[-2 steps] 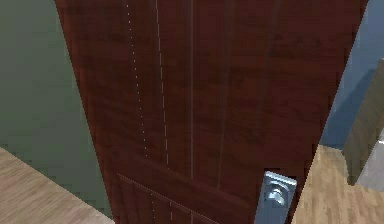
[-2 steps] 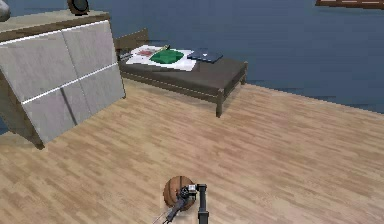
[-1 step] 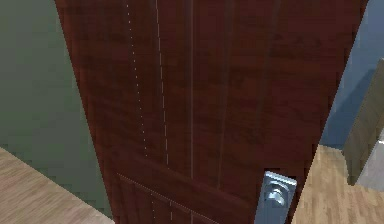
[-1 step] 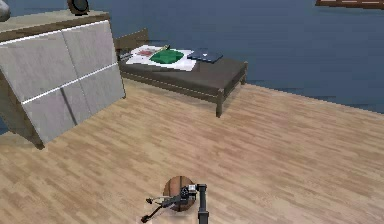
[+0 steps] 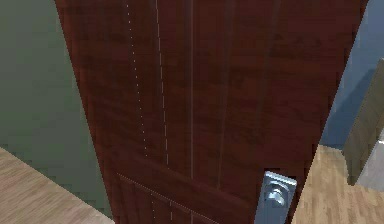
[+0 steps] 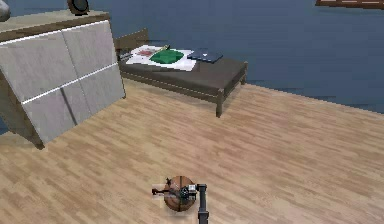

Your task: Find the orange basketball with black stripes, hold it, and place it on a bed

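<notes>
The gripper (image 6: 172, 190) sits at a round orange-brown ball (image 6: 181, 198), likely the basketball. I cannot tell how its fingers stand, or whether they carry the ball or it rests on the floor (image 6: 290, 150). Well beyond them stands the bed (image 6: 226, 84), with a grey cabinet (image 6: 65, 75) beside it. Ahead, a dark door (image 5: 200, 100) blocks driving.

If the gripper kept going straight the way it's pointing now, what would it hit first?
The gripper points toward the arm side view's left, and the orange-brown ball is right at its fingers, so that comes first. Beyond it, just wooden floor as far as shown; depth is unclear.
</notes>
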